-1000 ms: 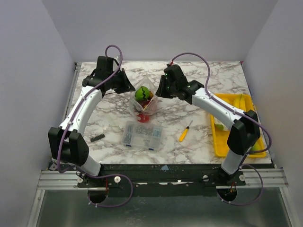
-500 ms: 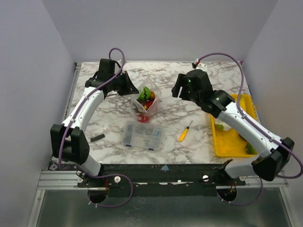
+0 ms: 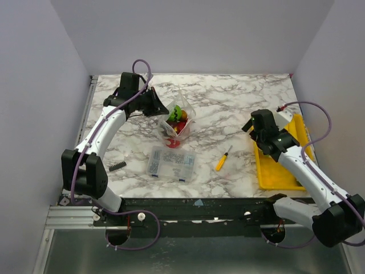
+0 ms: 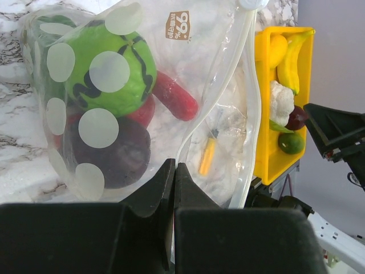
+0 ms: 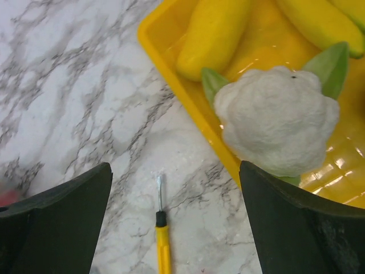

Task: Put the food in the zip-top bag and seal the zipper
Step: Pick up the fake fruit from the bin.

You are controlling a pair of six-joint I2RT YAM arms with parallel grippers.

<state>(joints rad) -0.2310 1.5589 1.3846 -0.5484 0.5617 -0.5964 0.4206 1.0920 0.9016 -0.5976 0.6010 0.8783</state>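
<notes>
Since a second ago, the right arm has swung away from the bag (image 3: 175, 123) and now hangs over the left edge of the yellow tray (image 3: 276, 171) at the right of the table (image 3: 228, 97).

Right gripper (image 5: 177, 214): jaws spread wide and holding nothing. Its wrist view looks down on the tray rim. A white cauliflower (image 5: 276, 123) and a yellow fruit (image 5: 214, 34) lie inside the tray. A yellow-handled screwdriver (image 5: 163, 245) lies on the marble just outside it.

Left gripper (image 4: 174, 171): jaws pressed together, with the clear film of the bag pinched between them. This grip is unchanged from the earlier frames.

The bag stands at the middle-left of the table, beyond the clear parts box (image 3: 170, 163). Through its film can be seen a green watermelon (image 4: 111, 68), a red piece (image 4: 174, 97) and a dark purple piece (image 4: 111, 154), all packed together.

The zipper (image 4: 255, 97) runs along the bag's edge on the side away from the food. Whether it is pressed shut cannot be told.

A small black item (image 3: 118, 166) lies on the table left of the parts box.
</notes>
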